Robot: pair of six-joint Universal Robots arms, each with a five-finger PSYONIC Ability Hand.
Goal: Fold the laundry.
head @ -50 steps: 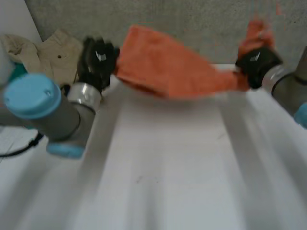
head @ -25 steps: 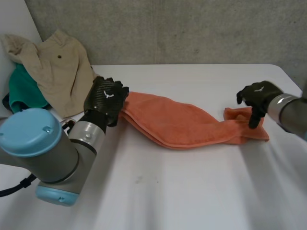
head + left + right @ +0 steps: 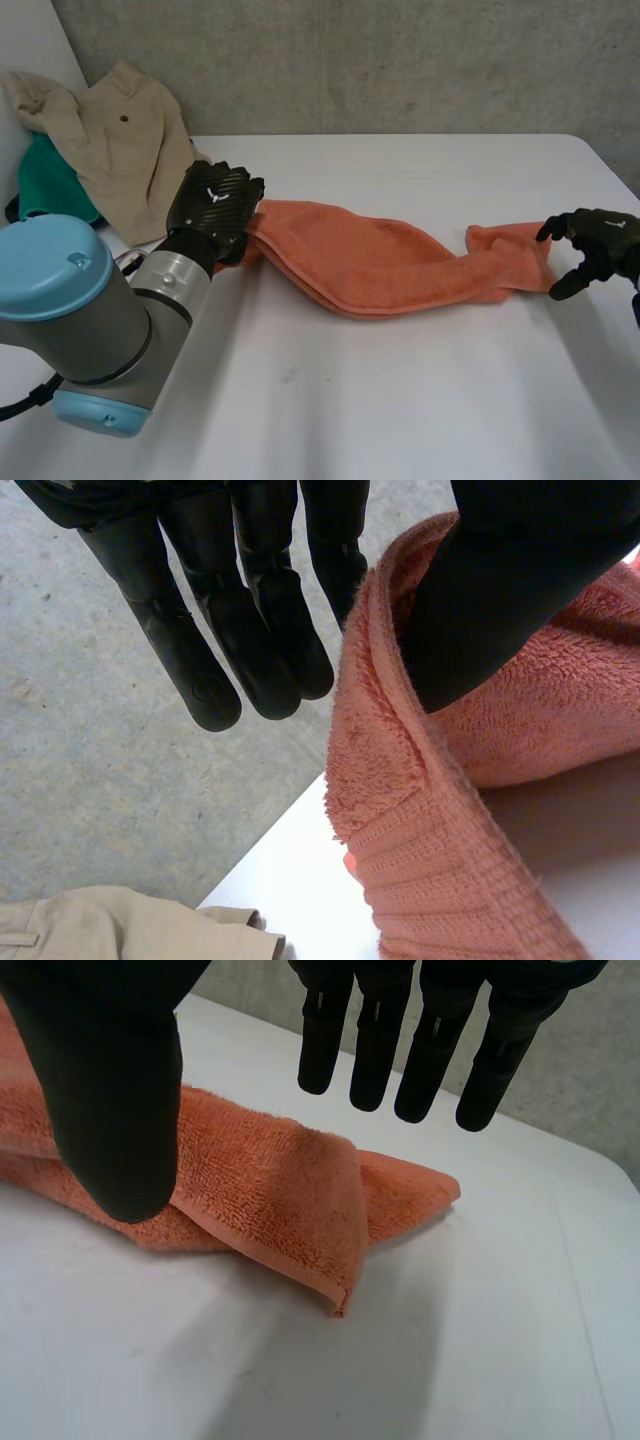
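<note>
An orange towel (image 3: 380,265) lies in a long, loosely folded strip across the white table (image 3: 400,400). My left hand (image 3: 215,205) is at the towel's left end. In the left wrist view its thumb (image 3: 510,580) presses into the towel (image 3: 430,810), whose edge rises between the thumb and the fingers (image 3: 250,630), so it is pinched. My right hand (image 3: 590,240) hangs open just right of the towel's right end, apart from it. In the right wrist view its fingers (image 3: 400,1040) are spread above that folded-over end of the towel (image 3: 270,1190).
A beige garment (image 3: 120,140) lies heaped at the table's far left corner, over a teal garment (image 3: 50,185). The beige cloth (image 3: 120,925) also lies below my left hand's fingertips. A concrete wall runs behind the table.
The towel, held up in the air by both hands, has come down flat on the table. My right hand has let go of its right end and drawn off to the right.
</note>
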